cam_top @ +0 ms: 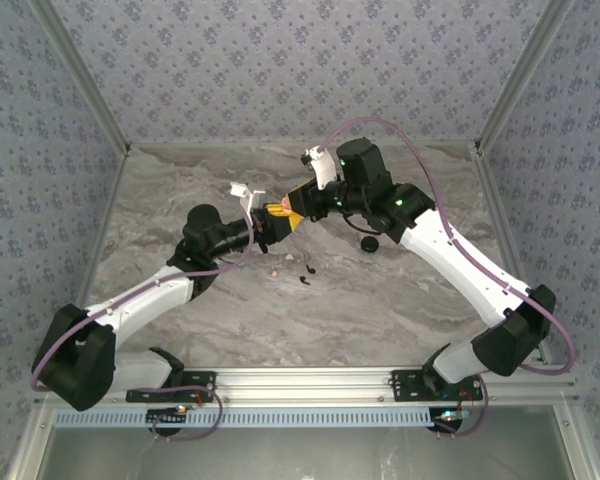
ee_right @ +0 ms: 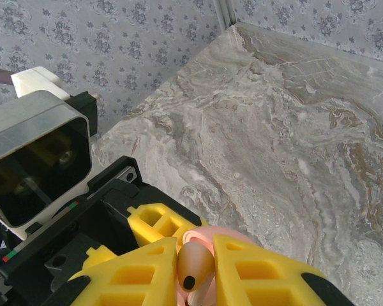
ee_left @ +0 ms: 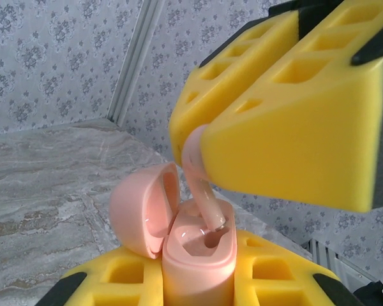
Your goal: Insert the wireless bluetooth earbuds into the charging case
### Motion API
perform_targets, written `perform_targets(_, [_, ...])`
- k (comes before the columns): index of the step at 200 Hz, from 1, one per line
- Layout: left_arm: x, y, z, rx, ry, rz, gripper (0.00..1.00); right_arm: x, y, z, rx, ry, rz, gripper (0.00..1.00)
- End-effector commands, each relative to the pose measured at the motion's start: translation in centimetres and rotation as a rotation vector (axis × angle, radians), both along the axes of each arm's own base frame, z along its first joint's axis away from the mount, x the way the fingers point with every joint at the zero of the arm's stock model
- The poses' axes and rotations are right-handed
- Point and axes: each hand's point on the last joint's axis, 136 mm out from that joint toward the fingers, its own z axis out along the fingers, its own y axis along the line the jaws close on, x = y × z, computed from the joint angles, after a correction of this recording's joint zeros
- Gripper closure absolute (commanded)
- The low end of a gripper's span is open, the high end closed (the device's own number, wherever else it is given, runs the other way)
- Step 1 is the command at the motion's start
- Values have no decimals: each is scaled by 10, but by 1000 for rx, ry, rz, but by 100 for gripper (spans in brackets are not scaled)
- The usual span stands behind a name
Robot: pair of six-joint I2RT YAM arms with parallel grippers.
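The left gripper (ee_left: 198, 284) is closed on a pink case (ee_left: 198, 264), which stands upright between its yellow foam pads (ee_left: 115, 280). The case's lid (ee_left: 137, 207) is swung open to the left, so the pale glossy inside and a dark socket can be seen.

The right gripper (ee_left: 201, 150) comes in from the upper right, its two yellow pads pinched tight on a pink earbud (ee_left: 201, 185). The earbud hangs stem-down, and the tip of the stem sits in the mouth of the case, at the socket. From the right wrist, the earbud (ee_right: 193, 264) shows as a rounded pink end with a small dark spot, wedged between the right gripper's (ee_right: 195, 271) pads.

From above, the two grippers meet tip to tip over the middle of the marble-patterned table (cam_top: 400, 300), raised off its surface, the left gripper (cam_top: 263, 222) just beside the right gripper (cam_top: 292, 212).

On the table below them lie a small black disc (cam_top: 370, 244) and, well apart from it, two tiny black hooked pieces (cam_top: 305, 276)
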Motion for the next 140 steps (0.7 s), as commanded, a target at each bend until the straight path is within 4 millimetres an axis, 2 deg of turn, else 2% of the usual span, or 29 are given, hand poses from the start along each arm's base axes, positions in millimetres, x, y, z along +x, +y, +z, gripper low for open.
perform_targets(1, [-5, 2, 34, -61, -79, 6, 93, -4, 2, 14, 15, -41, 21, 80])
perform_targets(64, [0, 5, 34, -67, -67, 39, 93, -7, 4, 13, 14, -34, 33, 80])
perform_targets(140, [1, 6, 35, -71, -71, 46, 93, -10, 5, 0, -10, -6, 45, 80])
